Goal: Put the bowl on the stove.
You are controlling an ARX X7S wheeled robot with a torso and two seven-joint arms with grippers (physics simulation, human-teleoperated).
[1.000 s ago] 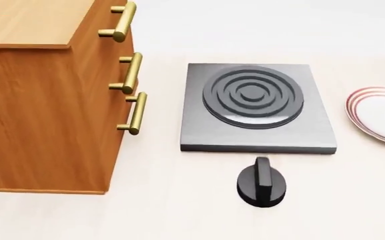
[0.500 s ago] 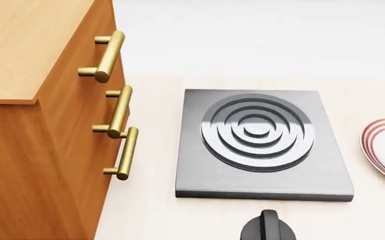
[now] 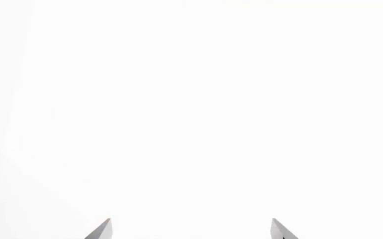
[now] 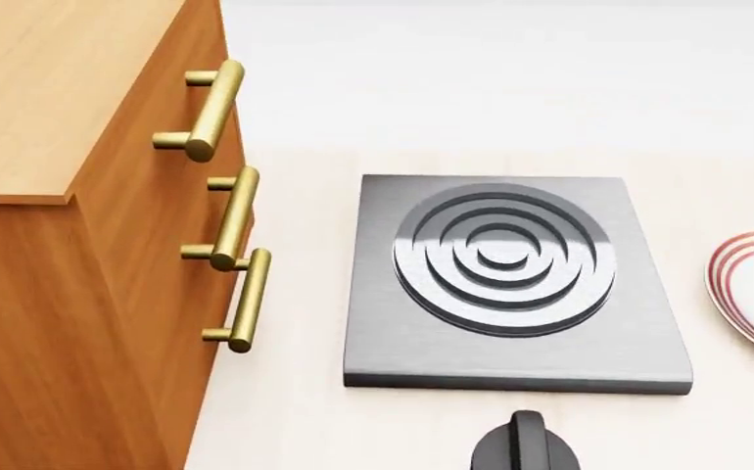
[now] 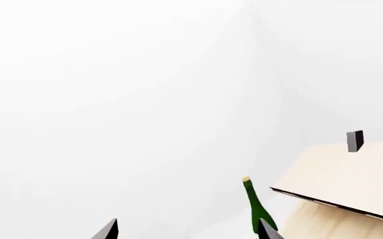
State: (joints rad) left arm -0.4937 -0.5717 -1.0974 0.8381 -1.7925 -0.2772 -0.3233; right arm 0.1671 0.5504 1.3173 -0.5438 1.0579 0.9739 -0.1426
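I see the stove [image 4: 514, 279] mid-tabletop beside the cabinet [image 4: 76, 245], but no bowl in any view, so I can't tell which arm is nearer. Left tool [image 3: 191, 230] and right tool [image 5: 186, 230] both stand apart, empty, only the left facing blank space.

A pale cream tabletop [image 4: 299, 421] runs under even, soft light, fading to a plain white backdrop at the far side. On the left stands a wooden cabinet [image 4: 51, 294] with three brass handles [image 4: 236, 217] on its right face. The right wrist view shows white walls and a light wooden table [image 5: 350, 184].
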